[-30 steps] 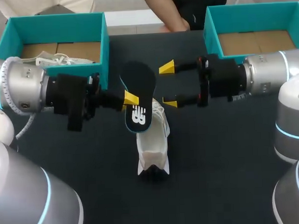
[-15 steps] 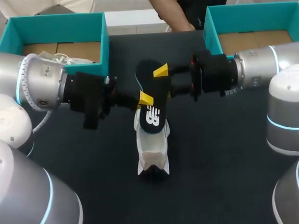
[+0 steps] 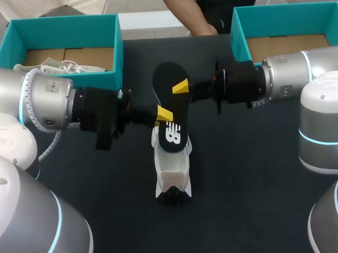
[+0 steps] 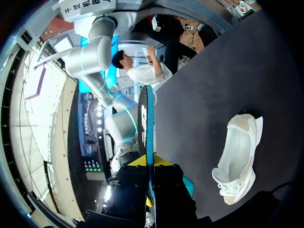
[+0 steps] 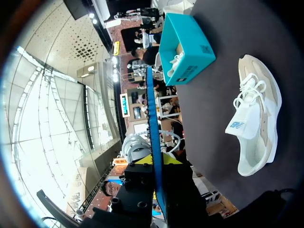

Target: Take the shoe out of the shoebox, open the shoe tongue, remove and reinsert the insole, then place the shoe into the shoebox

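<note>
Centre frame, above shoe (image 3: pixel 173 172): insole (image 3: pixel 166 76), clamped in left gripper (image 3: pixel 164 114) and right gripper (image 3: pixel 180 88). Next, likely: reinsertion, toe aligned.

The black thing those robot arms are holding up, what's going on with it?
That is the shoe's black insole. Both arms pinch it up in the air, the left gripper low down and the right gripper higher up. The white shoe sits on the dark table below it, outside the teal shoeboxes.
</note>
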Motion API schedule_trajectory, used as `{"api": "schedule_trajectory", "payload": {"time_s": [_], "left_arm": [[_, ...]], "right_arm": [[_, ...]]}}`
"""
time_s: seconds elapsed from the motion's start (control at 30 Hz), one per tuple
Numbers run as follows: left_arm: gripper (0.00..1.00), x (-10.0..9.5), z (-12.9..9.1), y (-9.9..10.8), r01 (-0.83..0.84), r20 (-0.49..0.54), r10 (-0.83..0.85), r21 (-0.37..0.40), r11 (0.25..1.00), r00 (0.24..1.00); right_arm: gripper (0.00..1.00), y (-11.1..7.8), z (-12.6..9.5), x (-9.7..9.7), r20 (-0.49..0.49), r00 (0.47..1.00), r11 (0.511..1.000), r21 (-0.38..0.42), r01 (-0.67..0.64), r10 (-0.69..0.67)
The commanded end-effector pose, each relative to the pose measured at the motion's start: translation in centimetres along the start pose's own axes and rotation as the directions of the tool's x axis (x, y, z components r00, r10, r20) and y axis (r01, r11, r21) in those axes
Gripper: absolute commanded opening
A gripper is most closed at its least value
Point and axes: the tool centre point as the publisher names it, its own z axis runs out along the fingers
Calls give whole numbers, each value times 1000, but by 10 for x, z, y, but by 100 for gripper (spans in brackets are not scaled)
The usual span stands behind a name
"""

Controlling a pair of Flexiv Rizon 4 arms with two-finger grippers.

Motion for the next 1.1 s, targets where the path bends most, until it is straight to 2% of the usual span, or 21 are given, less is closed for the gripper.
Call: {"api": "schedule_trajectory", "payload": {"time_s": [0.03, 0.07, 0.3, 0.4, 0.5, 0.57, 0.6, 0.63, 0.7, 0.73, 0.9, 0.97, 1.1], "left_arm": [[47, 2, -2, -6, 18, 6, -18, -12, 1000, 1000], [100, 4, -4, -6, 22, 4, -22, -12, 1000, 1000], [100, 12, -43, 2, 88, 17, -87, -74, 993, 996], [100, 10, -60, 12, 102, -15, -104, -85, 991, 994], [100, 5, -67, 23, 134, -114, -141, -63, 989, 983], [100, -1, -67, 29, 175, -217, -189, -85, 981, 958], [100, -4, -66, 30, 216, -286, -230, -79, 973, 930], [100, -5, -64, 34, 209, -358, -247, -142, 968, 901], [100, -9, -62, 38, 288, -442, -342, -187, 939, 829], [100, -10, -61, 42, 265, -479, -354, -245, 933, 803], [100, -17, -54, 41, 255, -668, -388, -292, 922, 635], [100, -19, -50, 38, 204, -733, -380, -323, 924, 564], [100, -21, -45, 35, 100, -847, -336, -325, 940, 412]], "right_arm": [[0, 3, 3, -1, 1, 1000, 1000, -5, -3, 3], [0, 3, 2, -2, 0, 1000, 1000, -7, -4, 4], [0, 7, -1, -9, -1, 1000, 1000, -14, -15, 15], [0, 8, -1, -14, -2, 1000, 1000, -15, -26, 26], [0, 8, 1, -20, 1, 999, 999, -12, -37, 37], [0, 7, 2, -22, 2, 999, 999, -12, -41, 41], [0, 6, 3, -24, 4, 999, 999, -13, -45, 45], [0, 6, 4, -25, 10, 999, 999, -14, -49, 49], [0, 5, 5, -29, 12, 999, 999, -12, -51, 51], [0, 5, 7, -30, 17, 998, 999, -10, -52, 52], [0, 6, 12, -34, 27, 999, 999, -1, -42, 42], [0, 6, 13, -34, 35, 999, 1000, -1, -23, 23], [0, 6, 13, -35, 36, 999, 1000, 0, 17, -17]]}}
